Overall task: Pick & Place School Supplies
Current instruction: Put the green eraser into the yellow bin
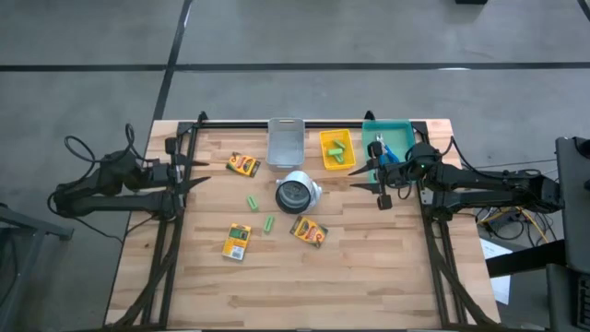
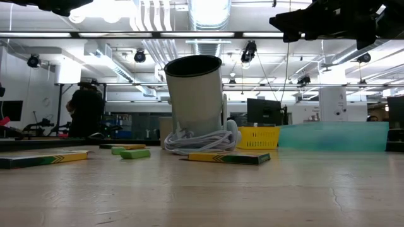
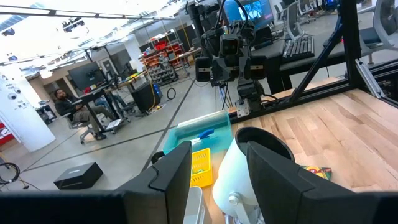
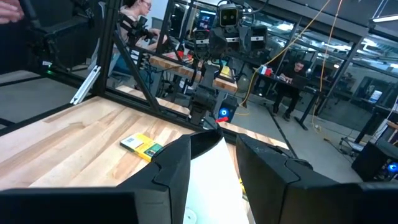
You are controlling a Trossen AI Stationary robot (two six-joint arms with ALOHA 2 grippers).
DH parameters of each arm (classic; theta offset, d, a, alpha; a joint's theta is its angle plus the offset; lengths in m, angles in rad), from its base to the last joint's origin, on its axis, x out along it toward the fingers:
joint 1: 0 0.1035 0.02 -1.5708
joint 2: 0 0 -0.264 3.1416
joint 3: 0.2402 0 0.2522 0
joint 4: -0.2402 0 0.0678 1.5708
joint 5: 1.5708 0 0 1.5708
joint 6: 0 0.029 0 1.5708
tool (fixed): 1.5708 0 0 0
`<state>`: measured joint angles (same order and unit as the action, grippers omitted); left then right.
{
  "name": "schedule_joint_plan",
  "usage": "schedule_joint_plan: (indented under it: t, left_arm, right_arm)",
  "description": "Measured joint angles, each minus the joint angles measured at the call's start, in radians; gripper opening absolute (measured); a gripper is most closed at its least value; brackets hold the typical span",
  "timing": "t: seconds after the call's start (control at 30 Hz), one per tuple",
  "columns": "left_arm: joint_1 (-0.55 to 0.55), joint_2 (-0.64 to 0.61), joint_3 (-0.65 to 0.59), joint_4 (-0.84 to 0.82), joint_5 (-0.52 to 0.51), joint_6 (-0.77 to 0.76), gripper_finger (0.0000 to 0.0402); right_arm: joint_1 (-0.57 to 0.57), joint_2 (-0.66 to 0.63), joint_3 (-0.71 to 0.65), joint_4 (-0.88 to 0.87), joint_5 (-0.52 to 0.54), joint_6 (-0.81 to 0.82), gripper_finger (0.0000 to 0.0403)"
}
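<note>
Right gripper (image 1: pixel 371 171) hangs empty, fingers apart, beside the teal bin (image 1: pixel 403 128); left gripper (image 1: pixel 195 172) likewise parted and empty; 3 crayon boxes (image 1: pixel 309 231) and 2 green sticks (image 1: pixel 252 202) lie around the white cup (image 1: pixel 297 192) — a low reach could topple it.

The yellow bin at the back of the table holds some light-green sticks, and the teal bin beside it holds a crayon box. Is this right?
Not quite. The high view shows the yellow bin with light-green sticks in it, but the teal bin beside it holds a blue-handled tool, not a crayon box. The three crayon boxes all lie on the table.
</note>
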<state>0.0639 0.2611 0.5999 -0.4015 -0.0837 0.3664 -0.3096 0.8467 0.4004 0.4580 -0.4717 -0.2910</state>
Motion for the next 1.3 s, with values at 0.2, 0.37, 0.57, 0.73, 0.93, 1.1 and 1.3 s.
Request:
schedule_joint_plan:
  t: [0.2,0.37,0.57,0.73,0.93,1.1,1.3]
  left_arm:
    - [0.0,0.0,0.0,0.0,0.0,0.074,0.0161]
    - [0.0,0.0,0.0,0.0,0.0,0.111,0.0161]
    - [0.0,0.0,0.0,0.001,0.019,-0.369,0.0161]
    - [0.0,0.0,0.0,0.01,-0.058,-0.95,0.0161]
    - [0.0,0.005,0.0,0.026,-0.05,-1.205,0.0161]
    - [0.0,0.02,0.0,0.015,-0.082,-1.413,0.0161]
    - [0.0,0.081,0.006,0.007,-0.122,-1.475,0.0161]
  right_arm:
    - [0.0,0.0,0.0,0.0,0.0,0.0,0.0133]
    - [0.0,0.0,0.0,0.0,0.0,0.0,0.0133]
    - [0.0,0.0,0.0,0.0,0.0,0.0,0.0125]
    - [0.0,0.0,0.0,0.0,0.0,0.0,0.0121]
    - [0.0,0.0,0.0,-0.005,0.0,0.0,0.0125]
    - [0.0,0.0,0.0,-0.006,0.0,0.0,0.0131]
    - [0.0,0.0,0.0,-0.009,0.0,0.0,0.013]
